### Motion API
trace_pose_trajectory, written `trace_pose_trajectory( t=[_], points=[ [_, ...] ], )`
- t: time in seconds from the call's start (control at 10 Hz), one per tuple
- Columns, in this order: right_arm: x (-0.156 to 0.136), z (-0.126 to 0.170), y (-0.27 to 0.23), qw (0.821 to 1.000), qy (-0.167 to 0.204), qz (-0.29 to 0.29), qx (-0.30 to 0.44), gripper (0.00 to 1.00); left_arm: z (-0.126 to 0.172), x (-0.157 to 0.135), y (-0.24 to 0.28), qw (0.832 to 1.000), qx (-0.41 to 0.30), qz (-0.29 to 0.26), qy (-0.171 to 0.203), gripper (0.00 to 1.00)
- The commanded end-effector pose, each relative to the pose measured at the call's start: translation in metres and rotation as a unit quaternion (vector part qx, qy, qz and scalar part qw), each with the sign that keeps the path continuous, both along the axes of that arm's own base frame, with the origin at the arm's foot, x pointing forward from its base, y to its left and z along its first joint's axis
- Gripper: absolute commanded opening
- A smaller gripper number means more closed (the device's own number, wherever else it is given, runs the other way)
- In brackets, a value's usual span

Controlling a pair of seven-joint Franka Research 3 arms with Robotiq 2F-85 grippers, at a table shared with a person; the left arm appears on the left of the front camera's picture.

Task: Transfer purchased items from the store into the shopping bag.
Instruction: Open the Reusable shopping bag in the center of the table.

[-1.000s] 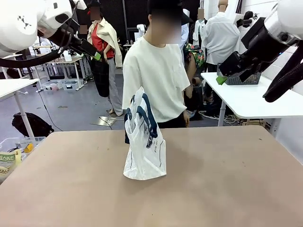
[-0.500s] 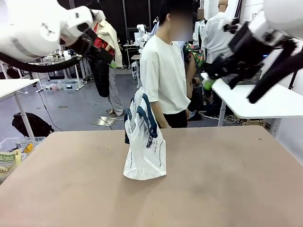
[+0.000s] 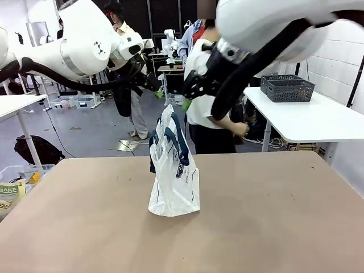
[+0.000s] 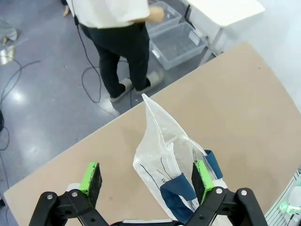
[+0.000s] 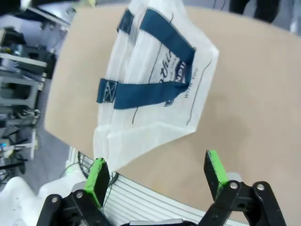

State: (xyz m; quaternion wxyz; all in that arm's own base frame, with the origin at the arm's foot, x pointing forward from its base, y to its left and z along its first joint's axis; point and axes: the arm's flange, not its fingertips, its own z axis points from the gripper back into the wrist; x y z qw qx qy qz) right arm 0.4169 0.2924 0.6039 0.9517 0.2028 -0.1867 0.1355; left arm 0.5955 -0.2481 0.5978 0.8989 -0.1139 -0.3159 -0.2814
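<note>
The shopping bag (image 3: 173,170), whitish crinkly plastic with navy strap handles, stands upright in the middle of the brown table (image 3: 273,216). My left gripper (image 3: 154,90) hangs open just above and left of the bag's top. My right gripper (image 3: 189,101) hangs open just above and right of it. In the left wrist view, the bag (image 4: 171,157) rises between the green pads (image 4: 91,176) of the left gripper (image 4: 146,176), with nothing held. Seen from the right wrist, the bag (image 5: 155,94) lies ahead of the open right gripper (image 5: 156,172).
A person (image 3: 213,122) stands at the table's far edge behind the bag, one hand (image 3: 242,129) low. A dark grey lattice basket (image 3: 287,88) sits on a white side table (image 3: 307,119) at the right. Clear bins (image 4: 174,40) stand on the floor beyond.
Both arms have swung in from the picture's sides to just above the bag's top. The person has stepped right and turned. The bag has not moved.
</note>
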Motion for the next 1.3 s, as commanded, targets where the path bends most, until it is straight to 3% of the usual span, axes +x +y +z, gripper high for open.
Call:
trace_pose_trajectory(
  t=[0.0,0.2,0.6,1.2],
  points=[
    [0.024,-0.004,0.022,0.999,0.029,-0.002,-0.017,1.00,-0.003,-0.003,-0.002,1.000,-0.010,0.000,0.023,1.00],
    [0.031,-0.013,0.034,0.999,0.033,-0.041,0.004,1.00,-0.023,-0.003,-0.005,0.998,-0.026,-0.012,0.051,1.00],
    [0.037,-0.030,0.060,0.998,0.044,-0.042,0.003,1.00,-0.043,-0.011,-0.001,0.996,-0.034,-0.011,0.084,1.00],
    [0.039,-0.073,0.091,0.997,0.071,-0.033,-0.015,1.00,-0.048,-0.004,-0.006,0.994,-0.014,-0.028,0.103,1.00]
  ],
)
